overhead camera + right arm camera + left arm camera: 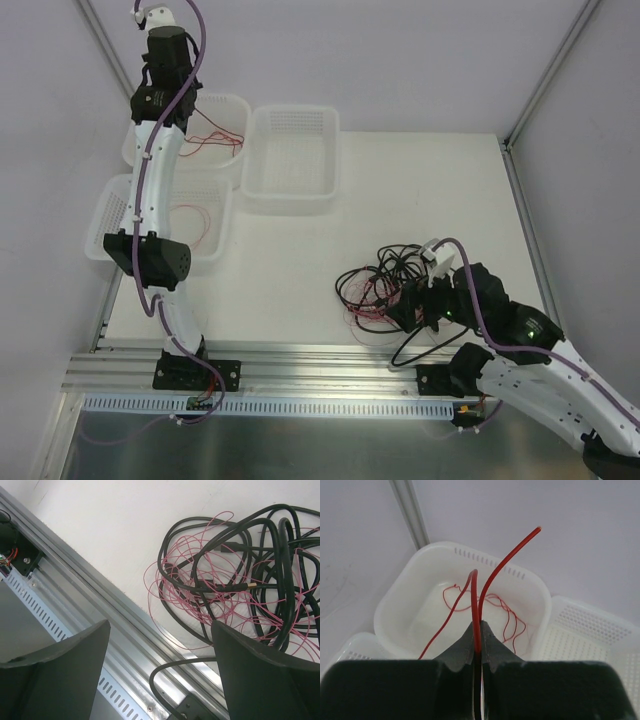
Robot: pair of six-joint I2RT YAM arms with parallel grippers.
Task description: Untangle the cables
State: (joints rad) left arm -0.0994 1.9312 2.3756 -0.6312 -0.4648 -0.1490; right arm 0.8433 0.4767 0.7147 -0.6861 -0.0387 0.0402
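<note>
Left gripper [477, 645] pinches a thin red wire [476, 605] over the white plastic basket [395, 587], likely for sorting. Right gripper [160, 630] gapes empty near tangled black cables [230, 587]

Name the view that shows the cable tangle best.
Right wrist: the tangle fills the right half of the frame, black and red strands distinct. Top view shows it small, partly behind the right arm. Left wrist shows only red wires over and in a basket.
</note>
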